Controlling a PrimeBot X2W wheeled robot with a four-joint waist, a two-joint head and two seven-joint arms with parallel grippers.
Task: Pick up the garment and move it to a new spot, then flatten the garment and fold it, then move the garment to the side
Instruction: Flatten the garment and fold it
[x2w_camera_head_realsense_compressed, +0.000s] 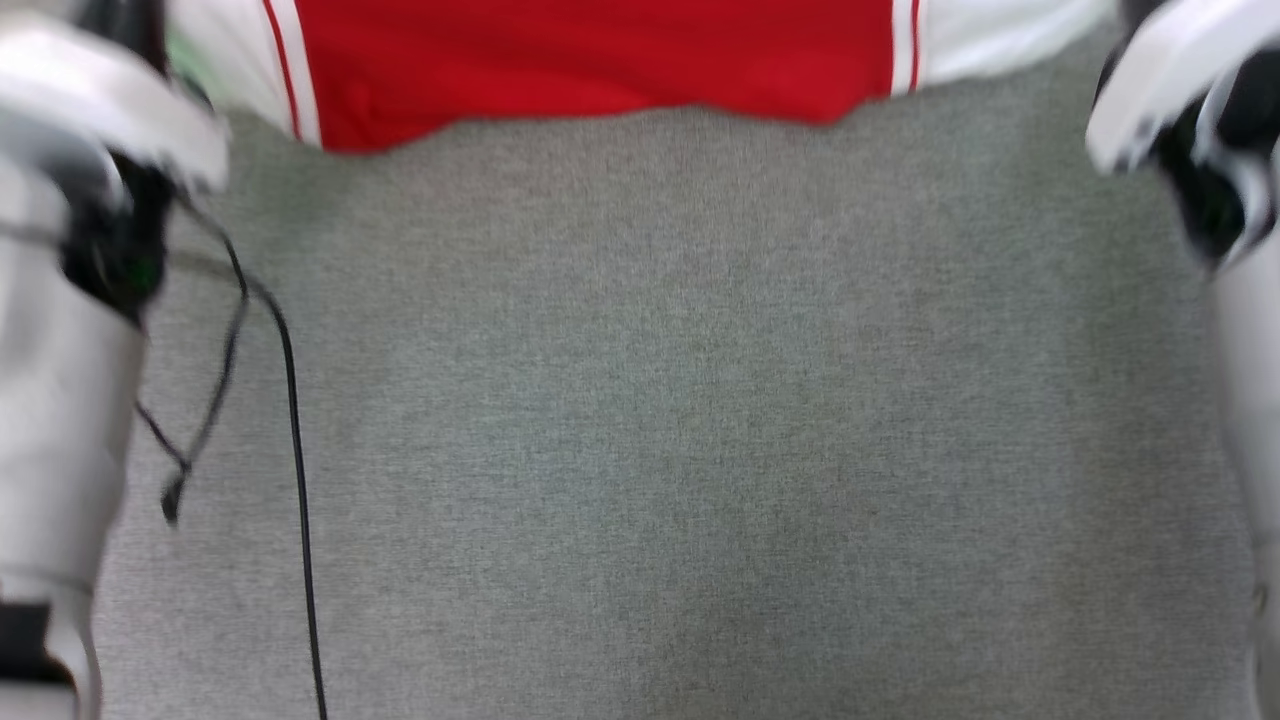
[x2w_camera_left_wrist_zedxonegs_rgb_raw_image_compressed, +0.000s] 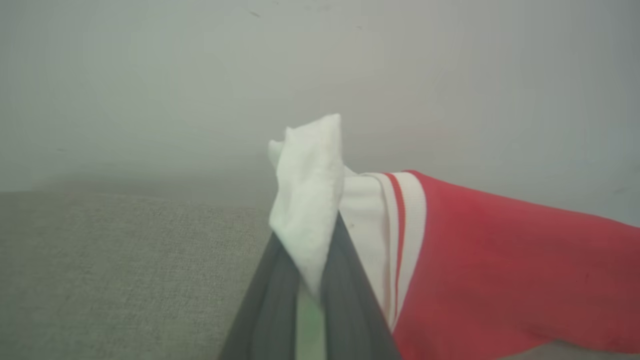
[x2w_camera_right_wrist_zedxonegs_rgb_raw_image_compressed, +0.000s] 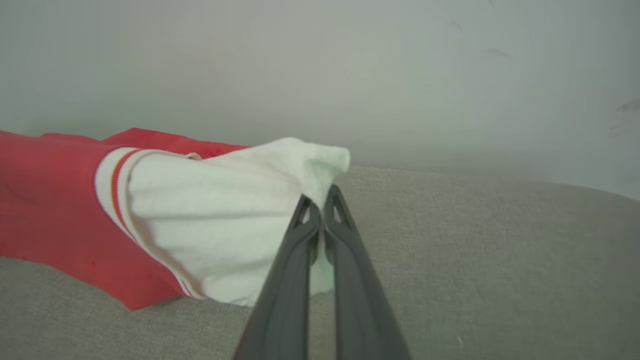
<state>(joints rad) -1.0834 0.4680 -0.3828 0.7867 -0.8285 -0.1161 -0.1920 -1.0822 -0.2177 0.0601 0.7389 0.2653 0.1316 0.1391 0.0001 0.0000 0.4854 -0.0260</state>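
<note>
Well, both claws have the bright red soft sports shirt with white sleeve ends and red-and-white stripe trim (x2w_camera_head_realsense_compressed: 600, 60) by its two ends. The left claw (x2w_camera_left_wrist_zedxonegs_rgb_raw_image_compressed: 310, 250) is pressed together on a bunched tuft of white sleeve cloth, which pokes up past its fingertips, and the red body stretches away to that claw's right. The right claw (x2w_camera_right_wrist_zedxonegs_rgb_raw_image_compressed: 320, 200) pinches the other white sleeve end at its very tips. The shirt trails off to its left and seems to hang above the grey woven cloth surface (x2w_camera_head_realsense_compressed: 640, 400).

I'd worry about that right hold. So little cloth sits between the tips that a tug to spread the shirt could pull it free. The thin black cable (x2w_camera_head_realsense_compressed: 295, 450) dangling beside the pale left forearm (x2w_camera_head_realsense_compressed: 60, 420) might also snag.
</note>
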